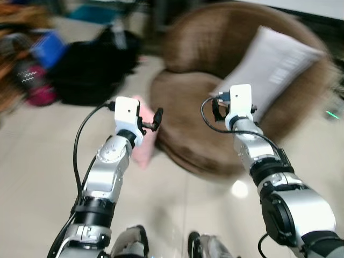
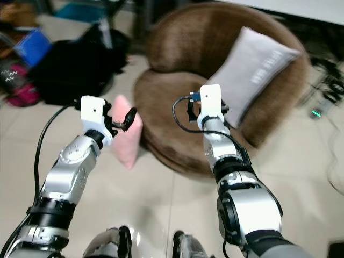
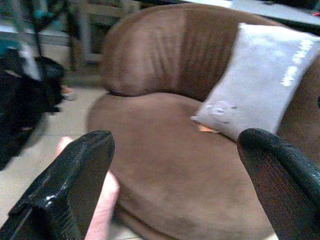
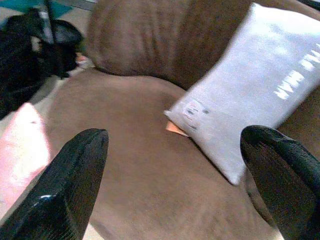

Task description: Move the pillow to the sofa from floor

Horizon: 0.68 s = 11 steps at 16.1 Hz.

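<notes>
- Pink pillow (image 2: 127, 138): stands on edge on the tiled floor (image 2: 161, 193), leaning against the near-left base of the brown sofa (image 2: 177, 113). It is the thing to be lifted.
- Grey pillow (image 2: 252, 67): already propped against the sofa's right backrest, well apart from the pink one.
- Left gripper (image 2: 126, 119): raised well above and short of the pink pillow, not touching it; its wrist view shows the two fingers (image 3: 70, 190) spread wide, nothing between them.
- Right gripper (image 4: 175, 185): raised over the sofa seat, fingers likewise wide apart and empty.
- Handling (judged): the pillow looks light, soft and compressible, not fragile; fabric should not slip. A pinch on the upper corner or top edge, squeezing the stuffing, seems the surest hold.
- Dark bags (image 2: 70, 72): on the floor, far left.
</notes>
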Tool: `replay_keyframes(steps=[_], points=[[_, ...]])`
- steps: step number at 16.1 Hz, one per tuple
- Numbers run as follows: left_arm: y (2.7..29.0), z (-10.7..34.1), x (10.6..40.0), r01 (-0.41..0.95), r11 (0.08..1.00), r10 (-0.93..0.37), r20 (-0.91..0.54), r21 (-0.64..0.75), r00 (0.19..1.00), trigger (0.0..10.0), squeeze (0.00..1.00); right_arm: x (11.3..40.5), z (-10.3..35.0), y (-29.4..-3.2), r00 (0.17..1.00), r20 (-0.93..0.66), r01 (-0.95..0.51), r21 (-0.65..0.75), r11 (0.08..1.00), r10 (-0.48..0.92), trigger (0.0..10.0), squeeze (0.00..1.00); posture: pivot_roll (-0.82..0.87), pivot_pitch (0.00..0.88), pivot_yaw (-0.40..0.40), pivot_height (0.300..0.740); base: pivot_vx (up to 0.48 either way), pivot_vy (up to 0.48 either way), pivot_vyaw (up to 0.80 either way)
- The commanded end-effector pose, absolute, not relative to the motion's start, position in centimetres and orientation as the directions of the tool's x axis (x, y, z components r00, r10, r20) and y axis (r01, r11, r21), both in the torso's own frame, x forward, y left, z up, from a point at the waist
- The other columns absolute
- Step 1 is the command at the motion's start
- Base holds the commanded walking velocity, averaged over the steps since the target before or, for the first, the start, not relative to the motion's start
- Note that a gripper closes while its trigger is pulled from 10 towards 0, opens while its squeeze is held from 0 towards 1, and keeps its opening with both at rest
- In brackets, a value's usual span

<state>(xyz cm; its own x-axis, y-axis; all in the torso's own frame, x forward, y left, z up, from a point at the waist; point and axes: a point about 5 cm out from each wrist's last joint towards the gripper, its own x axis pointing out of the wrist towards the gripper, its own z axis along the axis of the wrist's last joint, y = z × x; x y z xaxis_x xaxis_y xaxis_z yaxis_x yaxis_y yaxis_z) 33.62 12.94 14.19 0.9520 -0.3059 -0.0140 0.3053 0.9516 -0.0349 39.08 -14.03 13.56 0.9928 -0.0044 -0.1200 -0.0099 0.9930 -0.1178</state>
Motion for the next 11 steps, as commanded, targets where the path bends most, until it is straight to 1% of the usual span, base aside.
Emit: replay_keyframes(steps=[1,2,4,5,7,11], points=[[12.5,14.4,33.5,0.329,0.943,-0.329,-0.012,-0.047,0.944,10.0,0.0,39.0,13.4,-14.6,0.991,-0.128,0.015,-0.086,0.996,-0.026,10.0,0.0,0.19,0.185,-0.093,0.74,0.0,0.0,-0.8],[12.1,14.4,33.3,0.356,0.934,-0.356,0.0,-0.036,0.934,10.0,0.0,38.9,13.2,-14.6,0.991,-0.131,0.009,-0.118,0.993,-0.024,10.0,0.0,0.19,0.188,-0.093,0.74,0.0,0.0,-0.5],[11.5,14.4,33.2,0.374,0.925,-0.375,-0.005,-0.063,0.927,10.0,0.0,38.8,13.1,-14.6,0.991,-0.135,0.009,-0.112,0.994,-0.024,10.0,0.0,0.18,0.187,-0.093,0.74,0.0,0.0,0.0],[11.1,14.4,33.2,0.394,0.917,-0.396,-0.017,-0.062,0.918,10.0,0.0,38.8,13.1,-14.5,0.99,-0.138,0.007,-0.11,0.994,-0.022,10.0,0.0,0.18,0.184,-0.094,0.74,0.0,0.251,0.0],[10.9,14.5,33.3,0.408,0.908,-0.411,-0.017,-0.089,0.911,10.0,0.0,38.8,13.0,-14.5,0.99,-0.141,0.004,-0.112,0.994,-0.02,10.0,0.0,0.18,0.179,-0.095,0.74,0.0,0.424,0.0],[10.7,14.6,33.1,0.471,0.878,-0.475,-0.021,-0.087,0.88,10.0,0.0,38.7,12.9,-14.2,0.99,-0.141,-0.007,-0.113,0.994,-0.009,10.0,0.0,0.18,0.174,-0.094,0.74,0.0,0.474,0.0]])
